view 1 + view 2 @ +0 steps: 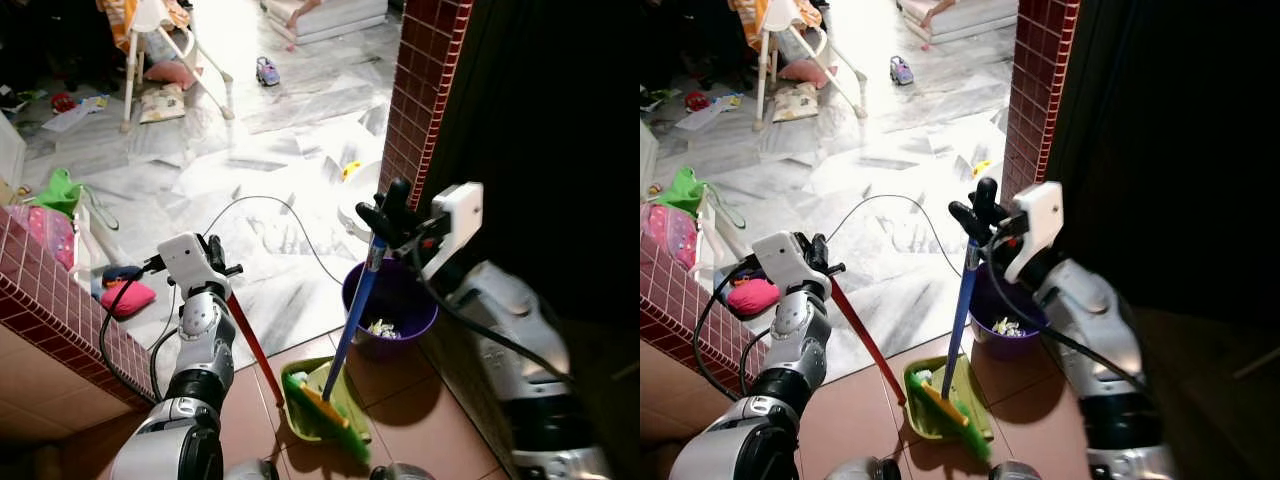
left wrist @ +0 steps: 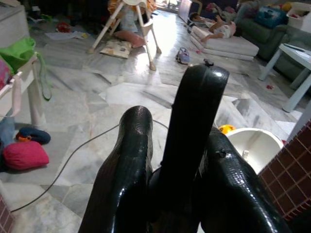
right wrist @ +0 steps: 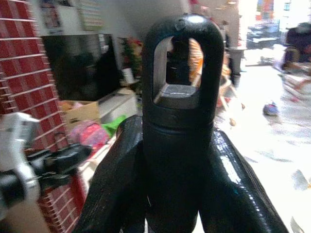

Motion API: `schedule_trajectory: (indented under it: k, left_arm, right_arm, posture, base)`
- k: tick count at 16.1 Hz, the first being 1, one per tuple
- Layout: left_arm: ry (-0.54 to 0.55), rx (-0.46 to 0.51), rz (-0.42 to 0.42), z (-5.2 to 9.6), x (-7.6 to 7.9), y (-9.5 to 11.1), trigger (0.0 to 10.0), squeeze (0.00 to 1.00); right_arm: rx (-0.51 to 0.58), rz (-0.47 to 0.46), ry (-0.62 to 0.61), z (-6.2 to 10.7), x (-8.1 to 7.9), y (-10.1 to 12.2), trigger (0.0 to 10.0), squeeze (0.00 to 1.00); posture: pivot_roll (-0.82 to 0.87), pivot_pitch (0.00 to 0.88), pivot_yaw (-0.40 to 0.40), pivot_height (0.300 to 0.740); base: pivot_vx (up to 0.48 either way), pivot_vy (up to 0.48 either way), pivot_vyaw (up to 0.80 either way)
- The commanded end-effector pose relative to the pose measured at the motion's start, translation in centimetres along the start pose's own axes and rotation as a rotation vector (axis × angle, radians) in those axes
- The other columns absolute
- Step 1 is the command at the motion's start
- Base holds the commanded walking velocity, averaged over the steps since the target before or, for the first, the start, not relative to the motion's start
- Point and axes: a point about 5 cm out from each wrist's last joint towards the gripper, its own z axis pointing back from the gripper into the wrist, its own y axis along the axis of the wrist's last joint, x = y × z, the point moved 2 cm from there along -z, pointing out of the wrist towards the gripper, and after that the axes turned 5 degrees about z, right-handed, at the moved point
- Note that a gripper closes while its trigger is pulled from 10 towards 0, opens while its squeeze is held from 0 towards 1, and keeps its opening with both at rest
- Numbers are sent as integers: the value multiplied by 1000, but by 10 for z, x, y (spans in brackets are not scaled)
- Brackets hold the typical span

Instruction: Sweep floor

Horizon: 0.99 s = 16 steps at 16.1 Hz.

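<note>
The right gripper (image 1: pixel 392 208) clamps the black top of the blue-handled broom (image 1: pixel 358 300), whose green head rests in the green dustpan (image 1: pixel 322 401) on the terracotta tiles. The left gripper (image 1: pixel 215 252) is closed around the dustpan's red handle (image 1: pixel 250 340). Just beside the dustpan stands a purple bin (image 1: pixel 392 310) holding scraps, against a red-tiled pillar (image 1: pixel 420 90). A cable (image 1: pixel 270 205) lies across the marble floor (image 1: pixel 250 150).
</note>
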Motion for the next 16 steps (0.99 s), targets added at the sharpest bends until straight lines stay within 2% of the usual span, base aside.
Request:
schedule_trajectory:
  k: [1,4,5,10,11,12,14,16]
  left_arm:
    - [22,-88,-3,7,-4,-19,10000,0]
    - [34,-96,-8,8,-8,-21,10000,0]
    - [36,-98,-10,8,-8,-21,10000,0]
    - [32,-105,-18,7,-6,-22,10000,0]
    - [32,-106,-19,7,-6,-22,10000,0]
    - [34,-106,-21,7,-6,-22,10000,0]
    - [42,-97,-27,7,-7,-20,10000,0]
    - [51,-73,-39,6,-10,-16,10000,0]
  right_arm:
    - [45,35,99,-4,-12,17,10000,0]
    - [46,75,168,-3,-19,26,10000,0]
    - [70,78,174,-5,-18,35,10000,0]
    - [200,44,88,-12,-1,70,10000,0]
    - [209,49,78,-12,1,72,10000,0]
    - [213,104,33,-13,7,75,10000,0]
    - [205,135,-59,-13,18,71,10000,0]
    - [159,141,-123,-10,24,55,10000,0]
  posture:
    - [-185,0,44,740]
    - [-185,0,44,740]
    - [-188,0,45,740]
    - [-195,0,51,740]
    - [-196,0,51,740]
    - [-197,0,52,740]
    - [-195,0,50,740]
    - [-186,0,48,740]
  base:
    - [0,0,0]
    - [0,0,0]
    - [0,0,0]
    - [0,0,0]
    - [0,0,0]
    - [0,0,0]
    - [0,0,0]
    - [0,0,0]
